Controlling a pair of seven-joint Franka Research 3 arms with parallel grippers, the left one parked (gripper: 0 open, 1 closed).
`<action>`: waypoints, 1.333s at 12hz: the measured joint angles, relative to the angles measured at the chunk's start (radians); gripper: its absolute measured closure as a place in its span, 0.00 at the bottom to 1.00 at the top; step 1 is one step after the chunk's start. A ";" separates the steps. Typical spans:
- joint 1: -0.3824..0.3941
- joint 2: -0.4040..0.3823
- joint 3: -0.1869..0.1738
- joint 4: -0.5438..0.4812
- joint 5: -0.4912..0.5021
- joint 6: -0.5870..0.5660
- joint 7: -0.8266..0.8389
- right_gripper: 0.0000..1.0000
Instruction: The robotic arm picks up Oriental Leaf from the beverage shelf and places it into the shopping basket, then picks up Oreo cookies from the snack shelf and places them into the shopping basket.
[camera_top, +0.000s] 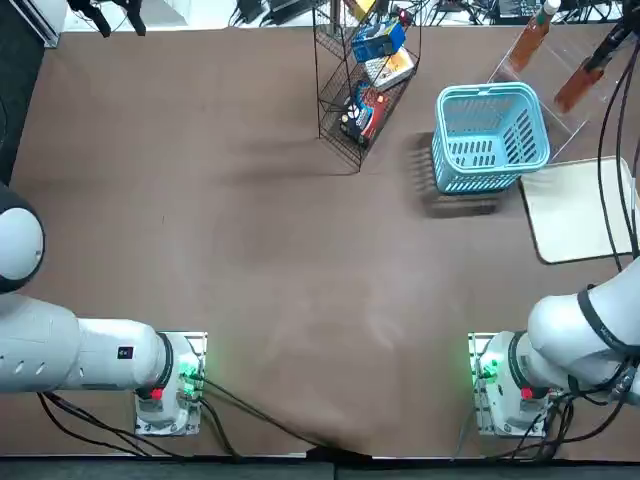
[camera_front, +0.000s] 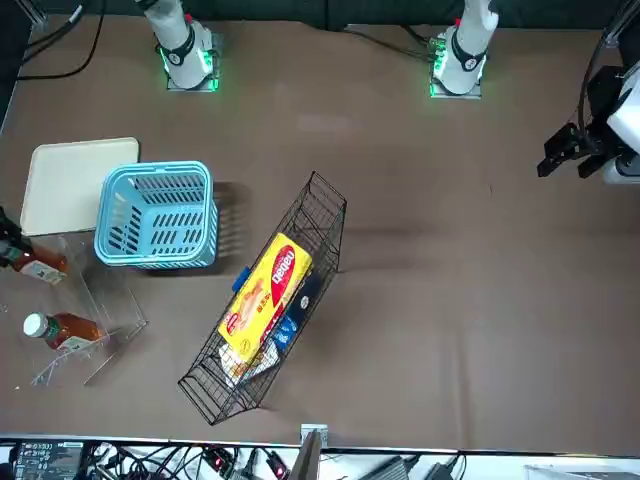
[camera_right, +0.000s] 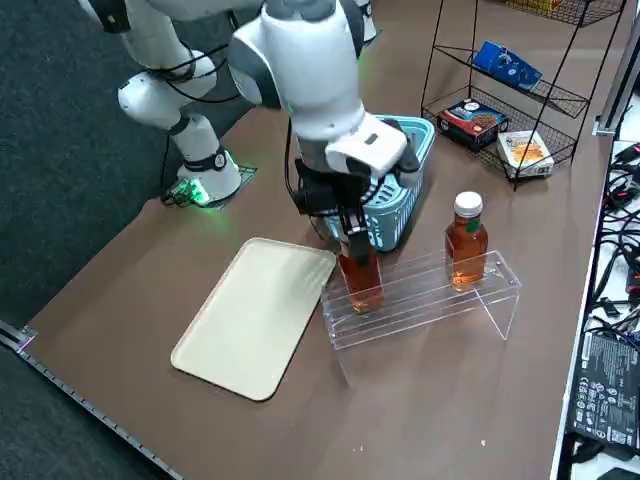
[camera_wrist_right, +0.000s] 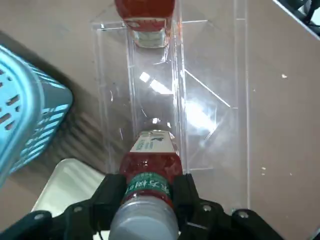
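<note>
At the beverage shelf (camera_right: 425, 305), the right tool (camera_wrist_right: 152, 185) pinches Oriental Leaf (camera_wrist_right: 152, 162), amber-red, green-banded, pale-capped; the shopping basket (camera_top: 490, 140) sits at its eight o'clock in the top view.

Amber bottle (camera_right: 362, 284) leans on clear rack (camera_right: 412, 308), right gripper (camera_wrist_right: 151, 182) at its neck; blue Oreo packet (camera_right: 507, 65) lies on wire rack (camera_right: 569, 101).

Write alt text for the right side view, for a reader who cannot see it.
The right arm's black pincer is at one amber bottle on a clear acrylic rack; a second bottle stands beside it, near a blue basket.
</note>
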 joint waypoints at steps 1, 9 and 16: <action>0.000 -0.025 0.000 0.001 0.000 -0.022 0.000 0.45; 0.019 -0.231 0.018 0.004 0.002 -0.242 0.124 0.45; 0.194 -0.340 0.028 -0.051 0.001 -0.373 0.569 0.45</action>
